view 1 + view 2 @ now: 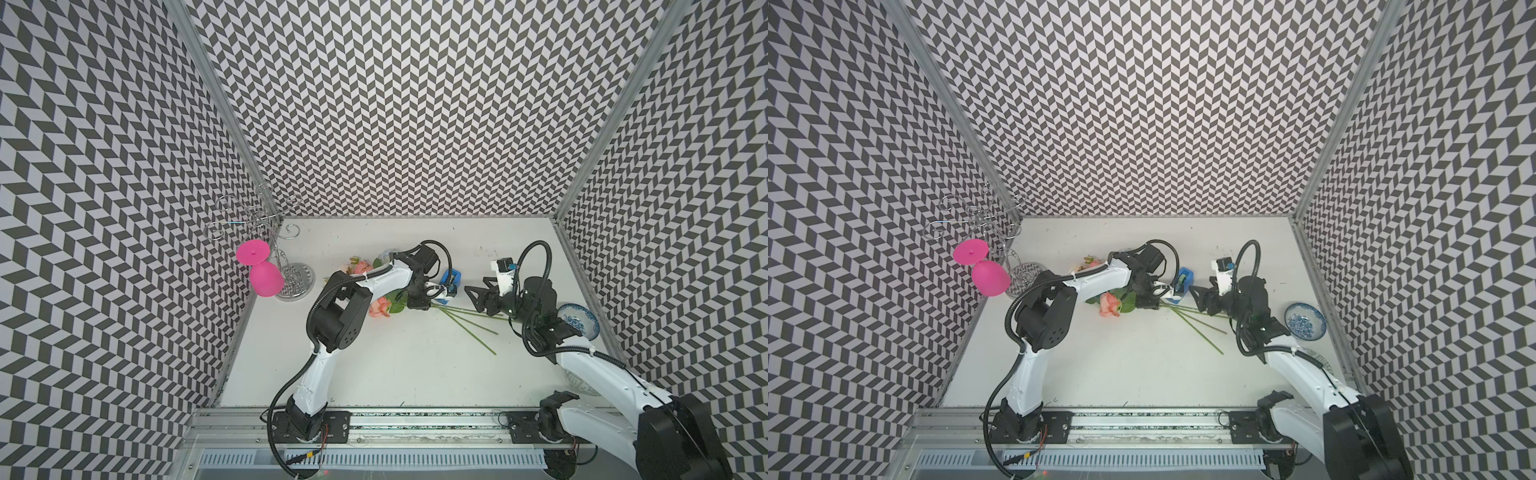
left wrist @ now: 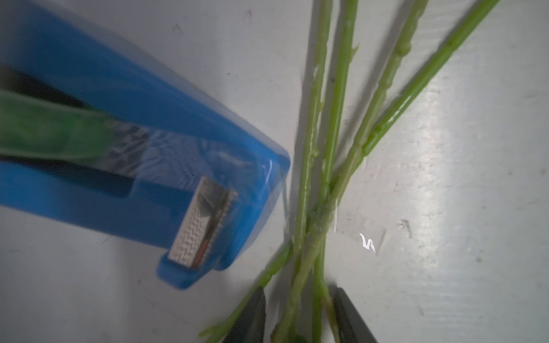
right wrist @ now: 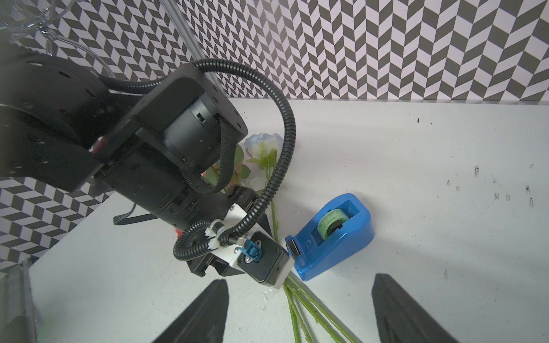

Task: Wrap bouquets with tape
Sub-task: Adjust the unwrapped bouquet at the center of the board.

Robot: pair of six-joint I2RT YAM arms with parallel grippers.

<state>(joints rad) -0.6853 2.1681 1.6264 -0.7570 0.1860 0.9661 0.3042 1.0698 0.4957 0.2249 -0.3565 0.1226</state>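
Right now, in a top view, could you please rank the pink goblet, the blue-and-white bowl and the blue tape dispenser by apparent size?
1. pink goblet, though it hangs nearer the camera
2. blue-and-white bowl
3. blue tape dispenser, partly covered

To my left, a wire stand [image 1: 297, 279] [image 1: 1026, 272] sits in the far corner of the white table [image 1: 374, 374]. A pink goblet [image 1: 266, 281] [image 1: 990, 279] hangs from it, foot up, cup down. A blue-and-white bowl [image 1: 581, 327] [image 1: 1305, 322] lies well apart from the stand, by the opposite wall. Black-and-white zigzag walls [image 1: 415, 104] rise behind the stand.
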